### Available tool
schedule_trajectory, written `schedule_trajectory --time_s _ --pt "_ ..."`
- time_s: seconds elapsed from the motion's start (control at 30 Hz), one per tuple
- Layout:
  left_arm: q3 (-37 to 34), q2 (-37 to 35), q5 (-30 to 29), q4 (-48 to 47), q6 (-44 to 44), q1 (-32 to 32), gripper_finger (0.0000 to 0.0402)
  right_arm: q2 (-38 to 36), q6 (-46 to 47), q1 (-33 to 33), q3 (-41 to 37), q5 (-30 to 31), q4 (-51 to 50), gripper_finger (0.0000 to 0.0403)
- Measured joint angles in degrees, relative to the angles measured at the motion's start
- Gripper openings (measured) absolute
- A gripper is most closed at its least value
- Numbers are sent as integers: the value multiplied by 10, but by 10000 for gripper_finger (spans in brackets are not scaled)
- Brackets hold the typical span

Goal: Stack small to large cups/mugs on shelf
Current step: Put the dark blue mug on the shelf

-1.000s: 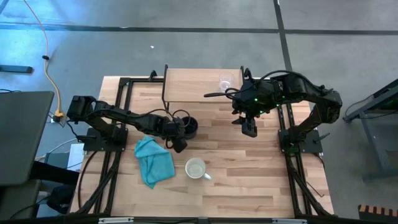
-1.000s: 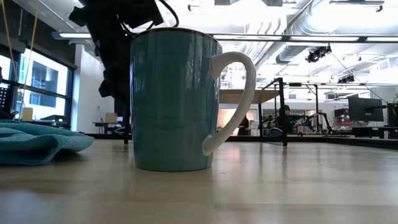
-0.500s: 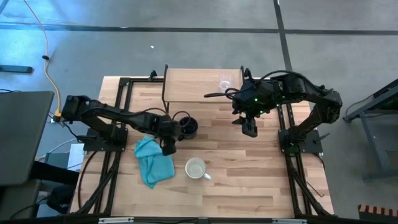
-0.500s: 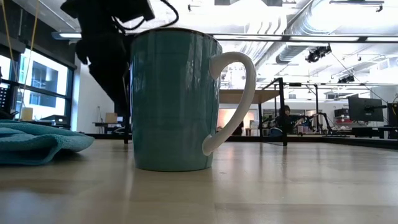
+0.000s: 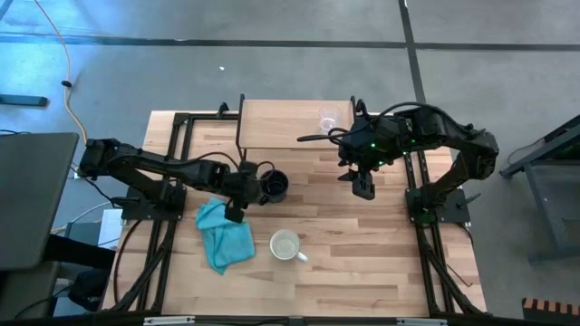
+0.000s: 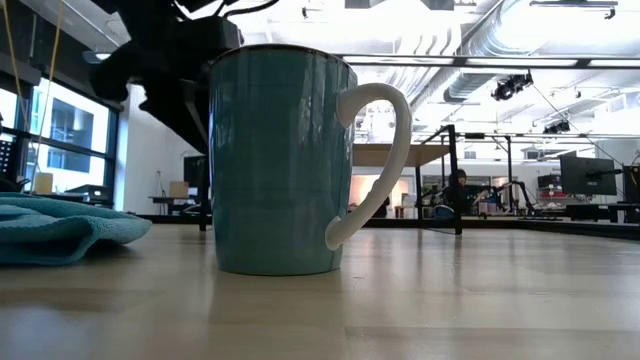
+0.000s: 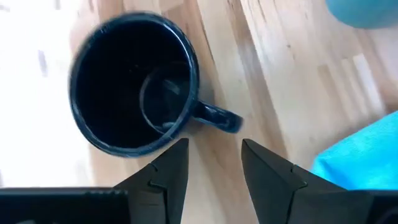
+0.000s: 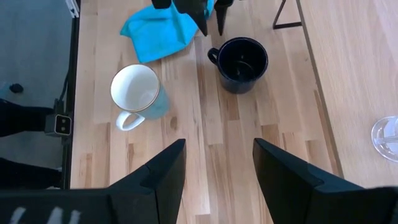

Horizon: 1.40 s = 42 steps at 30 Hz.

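Mugs first: the teal, white-handled mug stands nearest on the table, beside the teal cloth. Behind it, the black mug sits in front of the shelf, the left gripper parted, empty, just off its handle. The glass cup stands on the shelf; the right gripper hovers part open, empty.

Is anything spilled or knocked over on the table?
No, nothing stands out. The black mug and white mug stand upright on the table, the glass cup sits on the shelf, and the teal cloth just lies crumpled.
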Motion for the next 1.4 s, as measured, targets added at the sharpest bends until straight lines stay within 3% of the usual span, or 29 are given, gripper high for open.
schedule_trajectory --time_s 0.13,0.5,1.4 --pt "0 0 -29 32 35 0 136 0 0 0 0 0 1 179" --pt "0 21 -32 49 137 1 127 0 0 0 0 0 9 179" --pt "0 73 -53 88 171 0 126 0 0 0 0 0 14 179"
